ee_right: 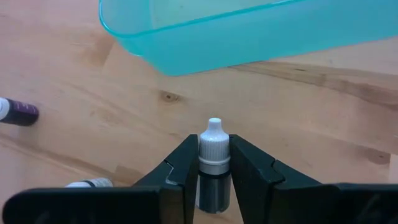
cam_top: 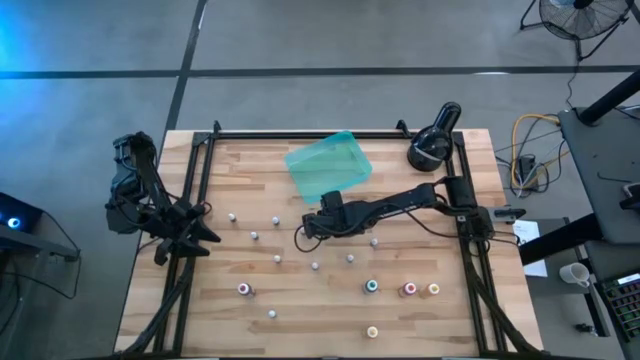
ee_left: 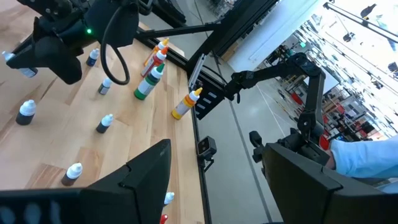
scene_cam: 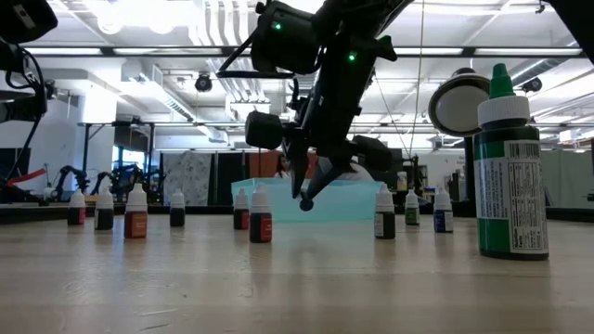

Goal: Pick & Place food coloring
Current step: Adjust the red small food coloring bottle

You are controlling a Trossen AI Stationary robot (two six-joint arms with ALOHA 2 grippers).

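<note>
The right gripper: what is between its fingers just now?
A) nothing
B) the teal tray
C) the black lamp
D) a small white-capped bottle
D: in the right wrist view the right gripper has its two dark fingers closed on a small white-capped bottle, with the teal tray lying apart, farther ahead on the table.

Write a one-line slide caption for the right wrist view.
Right end effector grips a white-capped bottle above the wooden table, near the teal tray.
</note>
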